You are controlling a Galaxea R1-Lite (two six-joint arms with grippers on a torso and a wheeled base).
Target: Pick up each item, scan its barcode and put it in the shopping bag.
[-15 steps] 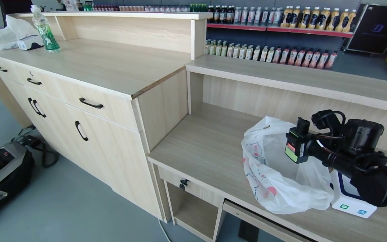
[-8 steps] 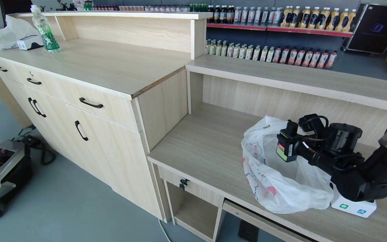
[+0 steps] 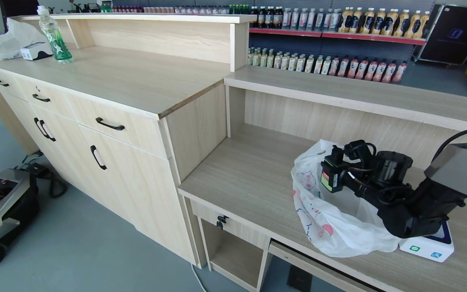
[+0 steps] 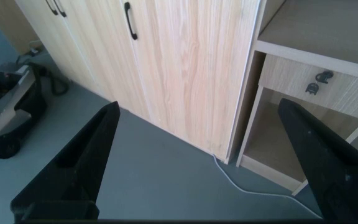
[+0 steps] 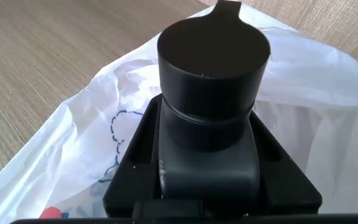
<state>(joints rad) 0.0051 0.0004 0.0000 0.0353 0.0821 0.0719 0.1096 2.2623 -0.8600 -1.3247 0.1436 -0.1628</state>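
Quick rundown; the shopping bag (image 3: 333, 227) sits on the lower desk (image 3: 249, 178), white plastic w/ red and blue cartoon print, mouth open upward and slumped; its right side is touching a white box w/ blue top (image 3: 426, 245) at the desk's front edge. The right gripper (image 3: 332, 178) hangs over the bag's open mouth, arm coming in from the right side; it's partly open, holding a black object. From the right wrist cam you get the black object between the gripper's fingers w/ the bag (image 5: 86, 130) spread right under it and desk wood around that.

The left gripper (image 4: 197, 106) is in front of the cabinet (image 4: 191, 68), fingers (image 4: 73, 168) spread wide apart, nothing btwn them; under it is grey floor (image 4: 135, 174) w/ a white cable (image 4: 247, 185) running along it; a drawer w/ a small lock (image 4: 319, 84) sits above an open cubby.

Other stuff: a green bottle (image 3: 54, 36) stands upright on the upper counter (image 3: 128, 77), far left corner, well apart from the bag; just beside it a small white box (image 3: 35, 52) and a crumpled white bag (image 3: 2, 44). Shelves of drinks (image 3: 339, 24) in the bkgd behind the counter.
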